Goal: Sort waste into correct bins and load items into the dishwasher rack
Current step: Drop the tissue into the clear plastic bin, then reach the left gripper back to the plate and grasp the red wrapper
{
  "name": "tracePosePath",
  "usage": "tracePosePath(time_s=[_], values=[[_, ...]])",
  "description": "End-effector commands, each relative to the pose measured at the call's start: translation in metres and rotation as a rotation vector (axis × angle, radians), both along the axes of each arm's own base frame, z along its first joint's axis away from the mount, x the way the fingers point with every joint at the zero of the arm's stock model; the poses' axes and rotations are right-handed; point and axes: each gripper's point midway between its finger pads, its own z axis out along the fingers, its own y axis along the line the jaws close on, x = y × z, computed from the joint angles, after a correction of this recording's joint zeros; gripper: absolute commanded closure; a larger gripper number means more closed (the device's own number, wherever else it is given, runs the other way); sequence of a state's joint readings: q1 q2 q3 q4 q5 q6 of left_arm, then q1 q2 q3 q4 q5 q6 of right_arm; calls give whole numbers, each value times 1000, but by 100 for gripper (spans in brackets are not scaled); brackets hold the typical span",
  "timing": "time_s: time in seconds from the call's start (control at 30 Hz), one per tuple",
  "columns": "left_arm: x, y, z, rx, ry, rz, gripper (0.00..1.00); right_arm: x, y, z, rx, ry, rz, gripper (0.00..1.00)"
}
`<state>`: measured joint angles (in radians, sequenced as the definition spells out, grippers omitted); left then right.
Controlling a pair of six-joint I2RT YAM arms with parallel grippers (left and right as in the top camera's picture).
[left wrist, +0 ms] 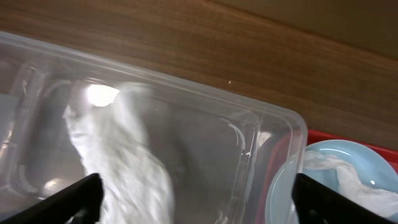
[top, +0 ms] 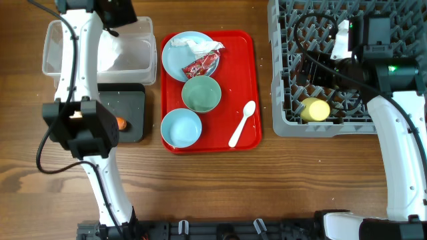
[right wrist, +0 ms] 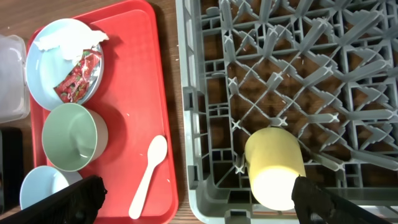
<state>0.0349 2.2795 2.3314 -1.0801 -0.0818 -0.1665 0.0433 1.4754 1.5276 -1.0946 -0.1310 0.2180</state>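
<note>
Left gripper (left wrist: 199, 208) hangs spread wide over the clear tub (top: 140, 50), which holds a crumpled white napkin (left wrist: 124, 168). Beside the tub (in the black tray (top: 133, 100)) lies the orange carrot (top: 121, 123). The red tray (top: 250, 60) carries the light blue plate (top: 172, 63) with the snack wrapper (top: 202, 65), the pale green bowl (top: 201, 94), the light blue bowl (top: 181, 128) and the white spoon (top: 241, 124). The right gripper (right wrist: 199, 202), fingers wide apart, hovers over the grey rack (top: 280, 80), where the yellow cup (right wrist: 273, 165) lies tilted.

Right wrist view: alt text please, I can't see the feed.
A yellow cup lies on its side in the grey rack, right of a red tray. The tray holds a plate with a napkin and wrapper, a green bowl, a blue bowl and a spoon.
</note>
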Motion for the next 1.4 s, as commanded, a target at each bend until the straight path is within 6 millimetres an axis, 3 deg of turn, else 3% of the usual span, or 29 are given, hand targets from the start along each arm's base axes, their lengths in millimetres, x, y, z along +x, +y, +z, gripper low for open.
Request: tracePosePath(time_s=[0.0, 0.07, 0.13, 0.27, 0.33, 0.37, 0.47, 0.6, 0.77, 1.0, 1.27, 1.33, 1.37], values=[[5, -1, -18, -2, 19, 11, 0, 0, 4, -2, 6, 9, 19, 0], [8, -2, -16, -6, 2, 7, 1, 0, 4, -3, 6, 12, 18, 0], [12, -17, -3, -42, -34, -47, 1, 0, 4, -3, 6, 11, 19, 0], [13, -70, 35, -53, -123, -243, 1, 0, 4, -2, 7, 8, 18, 0], [11, -111, 39, -22, -137, -375, 0, 0, 4, -2, 7, 8, 18, 0], [9, -126, 36, -2, -132, -430, 0, 1, 4, -2, 7, 7, 18, 0], [2, -188, -3, 124, -70, -679, 0, 2, 4, -1, 9, 1, 15, 0], [-1, -222, -60, 214, 20, -777, 0, -1, 4, -3, 5, 17, 18, 0], [-6, -229, -114, 210, 113, -800, 0, -2, 3, -4, 5, 20, 18, 0], [-6, -231, -140, 164, 145, -814, 0, 0, 4, -3, 5, 11, 18, 0], [-10, -231, -191, 154, 214, -821, 1, 0, 4, -3, 5, 12, 18, 0], [-14, -230, -199, 150, 232, -823, 6, 0, 4, -3, 5, 11, 18, 0], [-15, -230, -201, 149, 237, -823, 13, 0, 4, -3, 5, 11, 18, 0]])
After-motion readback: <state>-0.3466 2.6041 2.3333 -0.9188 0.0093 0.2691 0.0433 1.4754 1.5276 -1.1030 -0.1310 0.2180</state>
